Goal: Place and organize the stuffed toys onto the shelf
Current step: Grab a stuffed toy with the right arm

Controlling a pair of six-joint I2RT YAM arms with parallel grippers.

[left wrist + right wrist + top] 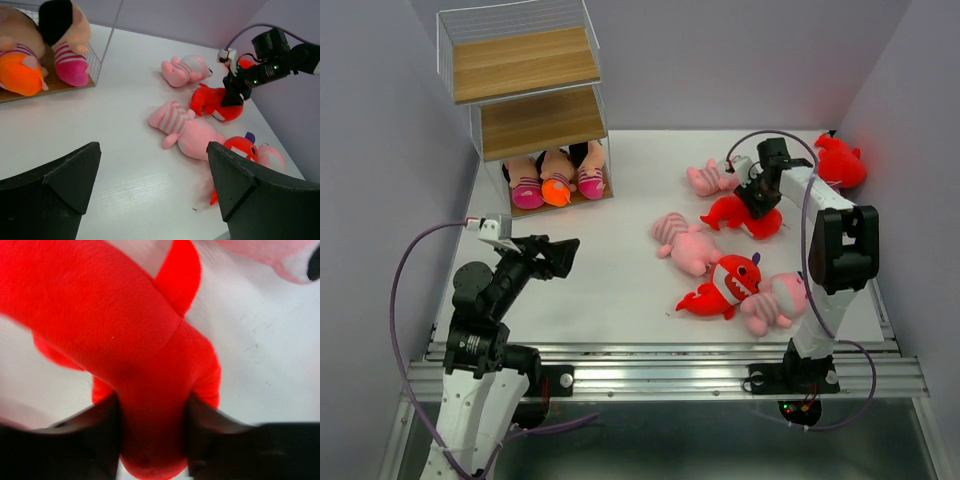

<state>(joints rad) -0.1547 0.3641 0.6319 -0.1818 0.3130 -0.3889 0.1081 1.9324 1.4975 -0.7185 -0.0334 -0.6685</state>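
White desk (620, 290): right tool (757, 195) clamped one red shark (725, 212), pick-up in hand; next move likely called for lifting it to the shelf (525, 65); left tool (570, 256) gaped, empty.

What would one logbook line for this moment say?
right gripper: clamping red plush shark | left gripper: open, empty | wooden wire-frame shelf: three plush dolls, bottom tier

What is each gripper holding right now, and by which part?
Right gripper pinches the red shark by the thick part of its body. Left gripper is open, holding nothing.
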